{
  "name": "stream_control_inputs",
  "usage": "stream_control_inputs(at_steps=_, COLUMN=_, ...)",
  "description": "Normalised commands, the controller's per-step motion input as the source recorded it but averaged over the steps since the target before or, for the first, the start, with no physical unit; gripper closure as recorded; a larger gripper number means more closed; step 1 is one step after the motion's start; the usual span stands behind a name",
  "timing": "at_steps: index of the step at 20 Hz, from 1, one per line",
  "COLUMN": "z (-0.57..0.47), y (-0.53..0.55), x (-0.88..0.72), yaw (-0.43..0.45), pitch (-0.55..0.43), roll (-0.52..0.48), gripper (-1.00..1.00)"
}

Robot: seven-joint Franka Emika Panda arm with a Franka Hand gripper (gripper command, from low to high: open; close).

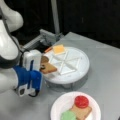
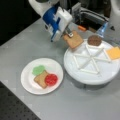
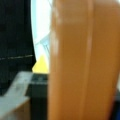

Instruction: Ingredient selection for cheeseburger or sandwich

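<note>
One white Franka arm reaches low over the grey table (image 2: pixel 22 45), its blue-and-white gripper (image 2: pixel 70 34) clamped on a tan-brown toast square (image 2: pixel 73 40) held tilted at the rim of the large round white divided tray (image 2: pixel 87 75) (this toast fills the wrist view). The smaller white paper plate (image 2: pixel 28 83) carries one toast square (image 2: pixel 40 79), one green disc (image 2: pixel 38 70) and one red disc (image 2: pixel 51 79). One brown patty (image 2: pixel 94 40) and one yellow-orange cheese square (image 2: pixel 114 53) lie at the tray's rim.
</note>
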Motion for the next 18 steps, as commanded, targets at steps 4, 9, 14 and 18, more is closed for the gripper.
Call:
stream_control_inputs(at_steps=4, z=0.22, y=-0.19, x=0.44, yaw=0.059, pitch=0.154, roll=0.040, gripper=1.00)
stream_control_inputs(at_steps=9, z=0.06, y=-0.19, x=0.62, yaw=0.107, pitch=0.119, roll=0.069, gripper=1.00)
stream_control_inputs(at_steps=14, z=-0.09, y=-0.17, x=0.64, yaw=0.120, pitch=0.068, roll=0.103, gripper=1.00)
stream_control_inputs(at_steps=18, z=-0.18, y=-0.22, x=0.65, yaw=0.132, pitch=0.031, roll=0.126, gripper=1.00)
